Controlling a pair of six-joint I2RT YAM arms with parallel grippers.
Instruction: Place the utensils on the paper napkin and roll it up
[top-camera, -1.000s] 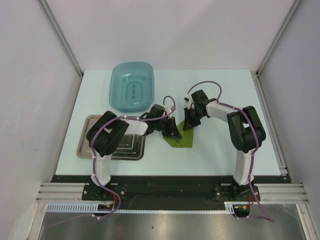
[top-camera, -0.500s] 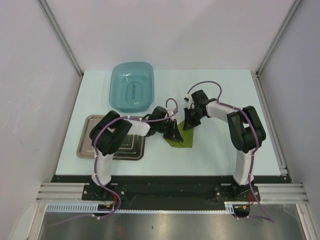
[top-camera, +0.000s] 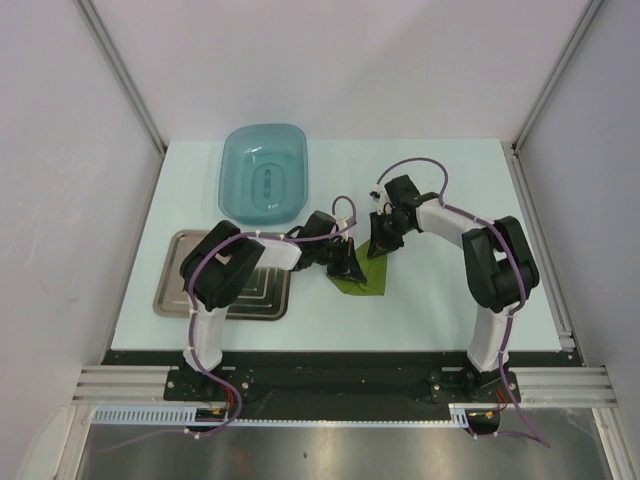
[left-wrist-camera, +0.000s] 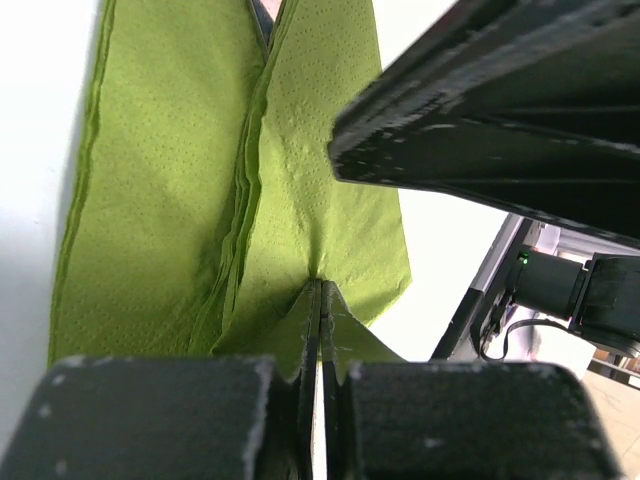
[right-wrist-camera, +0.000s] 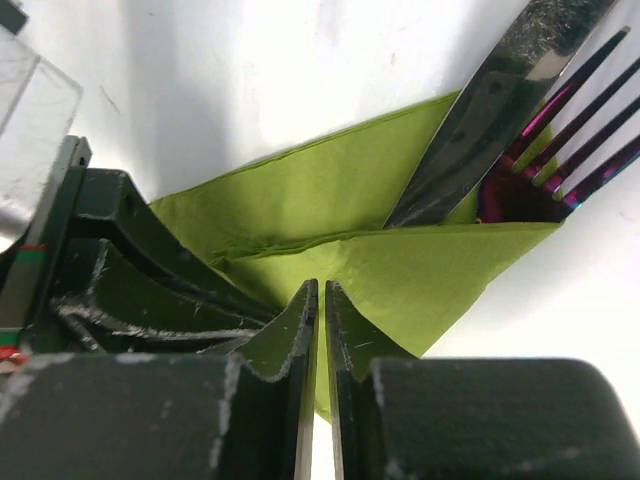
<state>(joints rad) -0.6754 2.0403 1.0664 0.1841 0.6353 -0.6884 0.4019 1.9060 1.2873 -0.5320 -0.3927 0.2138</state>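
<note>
Thin olive-green paper napkin (top-camera: 362, 280) lies folded on the white tabletop (top-camera: 440, 180). Slim silver-metal utensils (right-wrist-camera: 480, 110), one a purple-tinted fork (right-wrist-camera: 560, 135), are tucked inside it and poke out of its open end. The left end effector (left-wrist-camera: 320, 320) is closed, pinching a raised fold at the napkin's edge, and the right end effector (right-wrist-camera: 320, 320) is empty, just above the napkin near the utensils.

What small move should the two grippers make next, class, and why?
Probably roll the pinched edge over the utensils. Only the left gripper is shut on the paper napkin, which is folded over the utensils, their tips poking out; it is not yet a roll.
</note>
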